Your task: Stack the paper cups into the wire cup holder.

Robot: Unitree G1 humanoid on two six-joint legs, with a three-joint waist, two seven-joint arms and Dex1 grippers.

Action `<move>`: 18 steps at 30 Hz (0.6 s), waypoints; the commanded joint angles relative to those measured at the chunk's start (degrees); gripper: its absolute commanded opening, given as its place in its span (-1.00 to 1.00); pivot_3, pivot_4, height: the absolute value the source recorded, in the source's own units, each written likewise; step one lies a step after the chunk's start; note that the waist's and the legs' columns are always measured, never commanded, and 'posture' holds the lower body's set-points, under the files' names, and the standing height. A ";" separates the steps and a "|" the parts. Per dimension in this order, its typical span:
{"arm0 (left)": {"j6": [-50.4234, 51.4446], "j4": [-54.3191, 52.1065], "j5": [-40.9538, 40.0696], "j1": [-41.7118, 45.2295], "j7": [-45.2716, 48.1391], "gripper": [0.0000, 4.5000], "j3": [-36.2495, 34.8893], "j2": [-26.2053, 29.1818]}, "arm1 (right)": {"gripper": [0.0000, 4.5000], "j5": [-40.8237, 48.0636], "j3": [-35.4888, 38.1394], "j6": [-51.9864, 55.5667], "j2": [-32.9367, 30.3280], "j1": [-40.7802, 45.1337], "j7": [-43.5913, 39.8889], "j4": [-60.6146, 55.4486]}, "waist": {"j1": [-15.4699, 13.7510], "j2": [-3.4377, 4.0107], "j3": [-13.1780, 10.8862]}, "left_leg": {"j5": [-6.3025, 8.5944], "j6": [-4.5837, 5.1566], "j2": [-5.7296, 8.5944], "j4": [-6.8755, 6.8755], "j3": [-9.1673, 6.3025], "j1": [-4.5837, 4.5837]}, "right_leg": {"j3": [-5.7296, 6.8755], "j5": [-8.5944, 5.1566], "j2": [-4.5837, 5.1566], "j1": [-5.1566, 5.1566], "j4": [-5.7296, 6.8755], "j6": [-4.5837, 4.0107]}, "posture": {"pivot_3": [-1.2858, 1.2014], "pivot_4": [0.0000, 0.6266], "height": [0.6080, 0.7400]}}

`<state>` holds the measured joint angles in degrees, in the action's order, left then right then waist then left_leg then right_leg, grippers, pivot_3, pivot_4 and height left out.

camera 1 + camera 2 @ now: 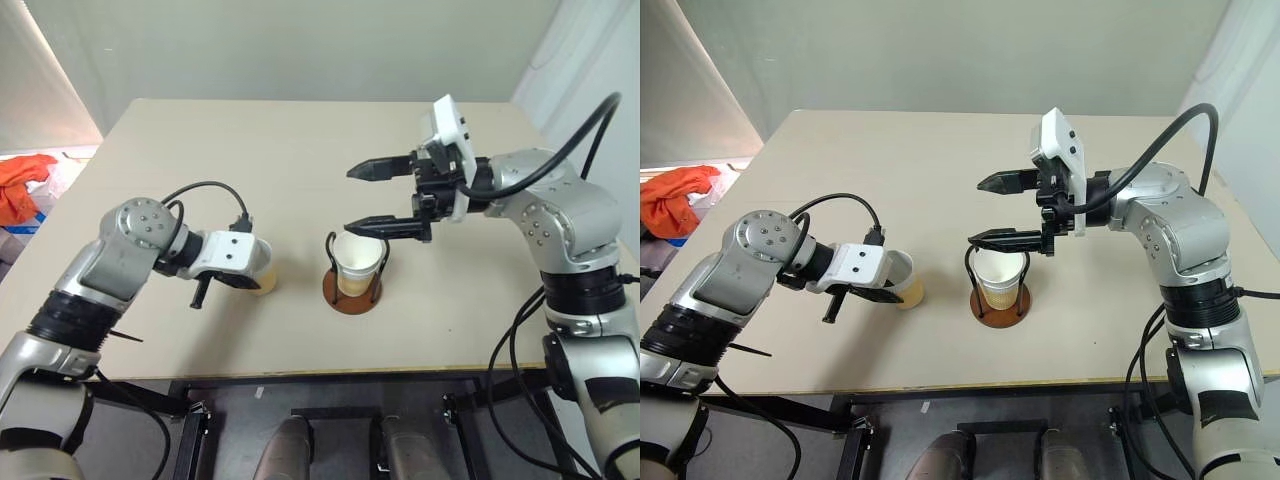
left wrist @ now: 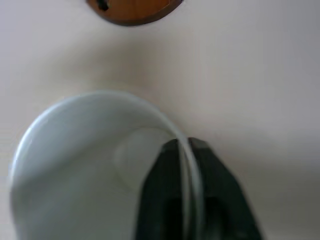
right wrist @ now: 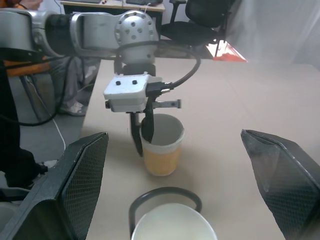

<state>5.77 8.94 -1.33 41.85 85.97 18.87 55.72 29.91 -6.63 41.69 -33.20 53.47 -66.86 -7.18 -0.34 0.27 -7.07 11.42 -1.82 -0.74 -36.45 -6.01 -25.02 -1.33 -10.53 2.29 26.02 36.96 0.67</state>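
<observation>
Left wrist view: left pincer (image 2: 186, 150) clenched on paper cup (image 2: 95, 165) rim, angled down, left of wire cup holder (image 1: 353, 292). Right pincer (image 1: 366, 198) released, level above holder's nested cup (image 1: 358, 262).

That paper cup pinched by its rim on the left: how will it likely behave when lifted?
The paper cup looks thin-walled, so the left gripper, one finger inside and one outside, may dent its rim. Seemingly empty, it is probably light. Held on one side only, it may tilt.

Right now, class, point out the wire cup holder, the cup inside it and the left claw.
wire cup holder (image 1: 352, 301), left eye view, brown base disc.
cup in holder (image 1: 357, 256), left eye view, white inside.
left claw (image 3: 143, 135), right wrist view, fingertips pinching cup wall.
</observation>
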 commanded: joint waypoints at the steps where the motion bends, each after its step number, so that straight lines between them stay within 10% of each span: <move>1: -0.97 0.18 -4.75 4.03 4.96 -0.99 -3.67 0.27 | 1.00 3.75 5.66 1.68 -2.54 -1.68 1.39 -4.50 | -0.16 0.00 0.00 | 0.00 0.01 0.00 -0.04 0.00 -0.02 | 0.01 0.00 0.00 0.00 0.00 0.01 | 0.03 -0.52 1.00; 9: 1.61 3.19 -30.90 22.28 6.53 -0.99 3.18 5.75 | 1.00 12.04 23.88 6.77 -17.98 -29.87 -0.79 -20.44 | -1.61 -0.19 0.09 | 0.22 0.21 0.04 -0.49 -0.03 -0.46 | 0.05 0.03 0.00 -0.08 -0.22 0.40 | 0.03 -0.52 1.00; 18: -9.65 11.24 -39.97 38.69 6.53 -0.99 21.83 -3.36 | 1.00 15.92 47.75 7.37 -21.53 -53.86 -0.54 -27.60 | -1.08 -0.15 0.08 | 0.47 0.49 0.29 -0.76 0.24 -0.18 | -0.37 -0.07 0.12 -0.67 -0.75 1.15 | 0.03 -0.52 1.00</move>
<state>-0.33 18.88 -39.92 77.86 90.35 37.74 54.10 43.45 37.51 49.30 -54.79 -0.16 -69.12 -31.36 -1.42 0.11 -6.99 11.87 -1.27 -0.41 -37.21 -5.76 -25.14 -1.69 -10.57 2.39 25.24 36.13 1.89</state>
